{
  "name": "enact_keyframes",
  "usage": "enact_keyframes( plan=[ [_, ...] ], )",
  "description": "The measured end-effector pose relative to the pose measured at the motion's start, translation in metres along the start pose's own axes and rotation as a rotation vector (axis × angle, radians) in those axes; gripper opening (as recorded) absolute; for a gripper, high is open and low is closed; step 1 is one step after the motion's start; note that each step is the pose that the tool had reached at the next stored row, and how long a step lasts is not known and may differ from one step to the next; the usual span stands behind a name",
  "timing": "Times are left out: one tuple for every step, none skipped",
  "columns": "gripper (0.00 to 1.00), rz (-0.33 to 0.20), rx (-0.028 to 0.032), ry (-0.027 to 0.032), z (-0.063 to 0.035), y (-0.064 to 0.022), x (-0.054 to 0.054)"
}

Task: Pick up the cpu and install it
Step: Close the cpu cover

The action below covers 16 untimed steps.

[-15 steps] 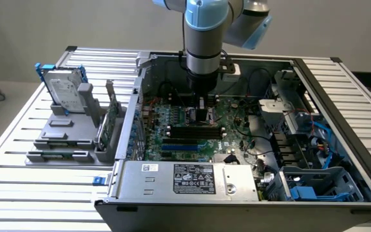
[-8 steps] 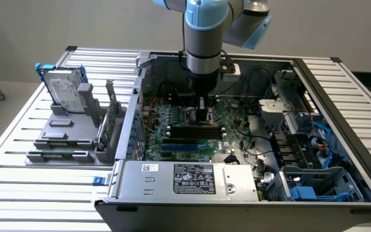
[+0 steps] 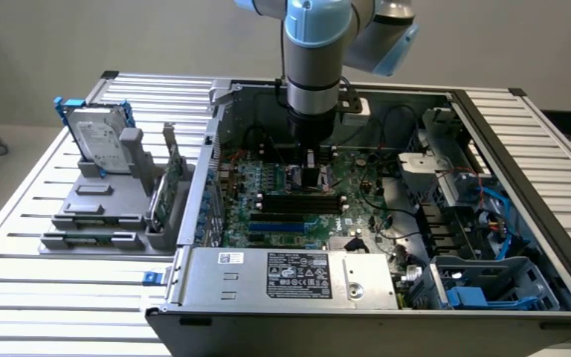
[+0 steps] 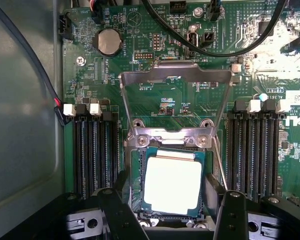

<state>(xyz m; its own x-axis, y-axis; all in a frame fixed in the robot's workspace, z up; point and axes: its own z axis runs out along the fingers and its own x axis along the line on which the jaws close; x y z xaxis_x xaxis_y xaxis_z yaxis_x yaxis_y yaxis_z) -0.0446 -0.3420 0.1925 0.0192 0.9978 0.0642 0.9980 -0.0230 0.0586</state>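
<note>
Silvery cpu [image 4: 172,186] between spread fingers [image 4: 233,216]

The raised socket lid [image 4: 177,73] and flanking memory slots [image 4: 92,150] crowd the cpu [image 4: 172,186]; its top lies uncovered.

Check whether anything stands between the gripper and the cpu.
Nothing visible does. The cpu lies in the socket, its metal frame swung up clear, and the fingers of the open gripper flank it with nothing between.
</note>
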Motion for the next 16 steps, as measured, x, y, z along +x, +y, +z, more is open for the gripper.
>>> enact_keyframes(
  plan=[
    [0.68,0.000,0.0000,0.0000,0.0001,0.0000,0.0000],
    [0.68,0.000,0.0000,0.0001,0.0001,0.0000,0.0000],
    [0.68,0.000,0.0000,0.0002,0.0002,0.0000,0.0000],
    [0.68,0.000,0.0000,0.0001,0.0002,0.0000,0.0000],
    [0.68,0.000,0.0000,0.0001,0.0002,0.0000,0.0000],
    [0.68,-0.001,0.0001,0.0002,0.0002,0.0000,0.0000],
    [0.68,-0.003,0.0002,0.0003,0.0002,0.0000,0.0000],
    [0.68,-0.007,0.0004,0.0005,0.0002,0.0000,0.0000],
    [0.68,-0.011,0.0007,0.0008,0.0003,0.0000,0.0000],
    [0.68,-0.018,0.0012,0.0011,0.0003,0.0000,0.0000],
    [0.68,-0.025,0.0016,0.0013,0.0003,0.0000,0.0000],
    [0.68,-0.033,0.0022,0.0012,0.0002,0.0000,0.0000],
    [0.68,-0.043,0.0028,0.0010,0.0002,0.0000,0.0000],
    [0.68,-0.054,0.0034,0.0005,0.0002,-0.0001,0.0000],
    [0.68,-0.064,0.0041,0.0001,0.0002,-0.0001,0.0000],
    [0.68,-0.076,0.0048,-0.0002,0.0003,-0.0001,0.0000]
  ],
)
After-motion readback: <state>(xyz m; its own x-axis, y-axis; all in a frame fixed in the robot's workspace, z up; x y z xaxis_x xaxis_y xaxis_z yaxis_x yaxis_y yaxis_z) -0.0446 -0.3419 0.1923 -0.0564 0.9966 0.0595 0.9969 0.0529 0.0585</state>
